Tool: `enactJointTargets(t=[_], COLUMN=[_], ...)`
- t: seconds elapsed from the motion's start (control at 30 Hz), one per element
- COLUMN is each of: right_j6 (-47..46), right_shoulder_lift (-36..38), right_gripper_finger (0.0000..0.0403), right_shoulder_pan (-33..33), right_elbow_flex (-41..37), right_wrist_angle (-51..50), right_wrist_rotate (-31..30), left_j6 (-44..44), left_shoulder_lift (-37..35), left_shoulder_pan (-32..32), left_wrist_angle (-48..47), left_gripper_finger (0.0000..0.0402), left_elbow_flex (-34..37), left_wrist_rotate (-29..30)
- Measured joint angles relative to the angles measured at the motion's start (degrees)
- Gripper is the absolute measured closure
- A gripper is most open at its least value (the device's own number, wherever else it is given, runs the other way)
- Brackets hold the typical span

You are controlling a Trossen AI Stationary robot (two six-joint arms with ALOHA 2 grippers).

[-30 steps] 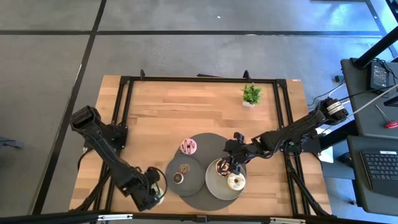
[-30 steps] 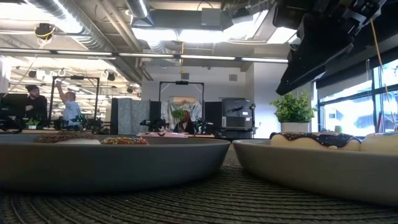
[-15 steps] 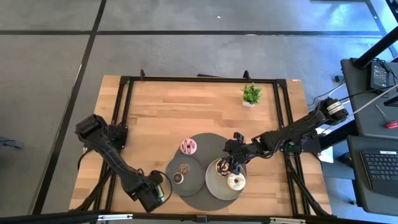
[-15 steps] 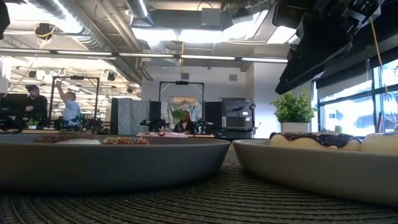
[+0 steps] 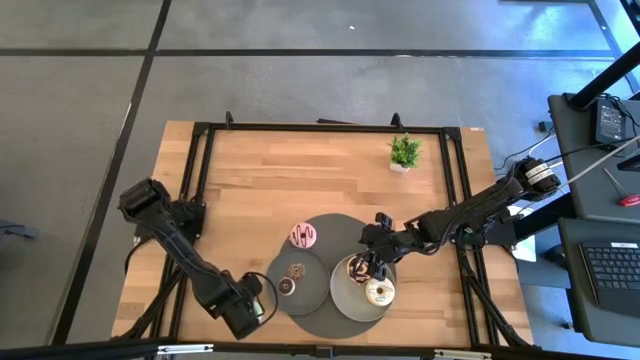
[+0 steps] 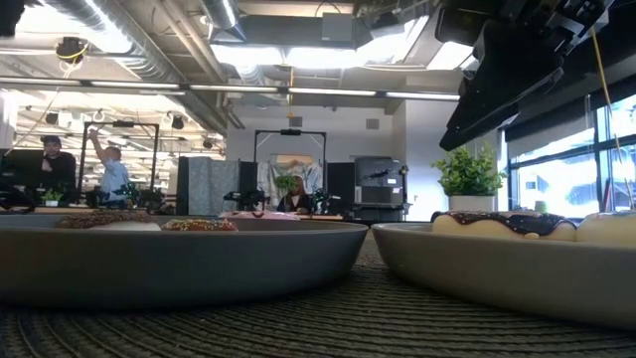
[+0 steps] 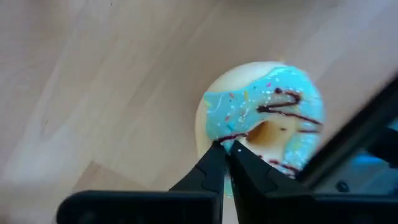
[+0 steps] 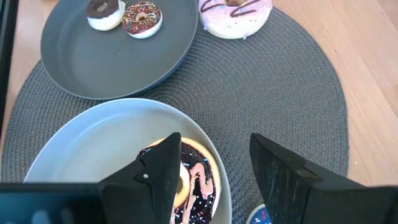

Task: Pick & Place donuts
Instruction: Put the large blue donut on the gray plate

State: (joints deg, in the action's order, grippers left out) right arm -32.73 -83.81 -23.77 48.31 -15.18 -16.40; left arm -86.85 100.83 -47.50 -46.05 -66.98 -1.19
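A blue-iced donut (image 7: 267, 118) lies flat on the bare wood near the table's front left. My left gripper (image 7: 225, 148) (image 5: 252, 305) is shut, its tips over the donut's rim. My right gripper (image 8: 214, 149) (image 5: 368, 262) hangs open above the light grey plate (image 8: 87, 149), one finger over a chocolate donut (image 8: 194, 180) without touching it, the other over the mat. A cream-white donut (image 5: 379, 292) shares that plate. Two mini donuts (image 8: 102, 9) (image 8: 142, 18) sit on the dark plate (image 8: 81, 62). A pink donut (image 8: 235, 12) lies on the mat. My left gripper's shut fingertips (image 7: 214, 152) come from above onto the icing at the blue donut's rim (image 7: 239, 134), beside its hole. I cannot tell whether they touch it. The donut lies flat on the wood.
Both plates stand on a round woven grey mat (image 8: 298, 93) at the table's front middle. A small potted plant (image 5: 405, 152) stands at the far right. Black frame rails (image 5: 200, 180) run along the table's left and right sides. People are in the room behind (image 6: 109, 169).
My left gripper has moved down a little and has shut above the blue donut. The donuts and plates lie as they did.
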Motion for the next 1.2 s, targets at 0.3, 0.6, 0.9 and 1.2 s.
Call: enactJointTargets(t=[0.3,0.6,0.9,1.2], right_j6=[-0.1,-4.9,-12.7,-14.9], right_shoulder_lift=[0.4,10.4,17.9,18.6], right_gripper_finger=[0.0210,0.0210,0.0210,0.0210], right_shoulder_pan=[0.0,0.0,0.0,0.0], right_elbow_flex=[0.0,0.0,0.0,0.0], right_wrist_angle=[-1.5,-13.0,-29.5,-30.9], right_wrist_rotate=[4.3,0.6,-1.2,-2.0], left_j6=[12.2,36.1,47.3,47.1], left_shoulder_lift=[-6.5,-3.5,2.9,12.6], left_shoulder_pan=[4.8,21.8,27.5,27.5], left_wrist_angle=[7.1,27.6,32.2,21.9], left_gripper_finger=[0.0396,0.0397,0.0399,0.0399], left_elbow_flex=[-4.6,-5.5,-13.6,-25.0], left_wrist_rotate=[14.8,11.6,4.9,1.9])
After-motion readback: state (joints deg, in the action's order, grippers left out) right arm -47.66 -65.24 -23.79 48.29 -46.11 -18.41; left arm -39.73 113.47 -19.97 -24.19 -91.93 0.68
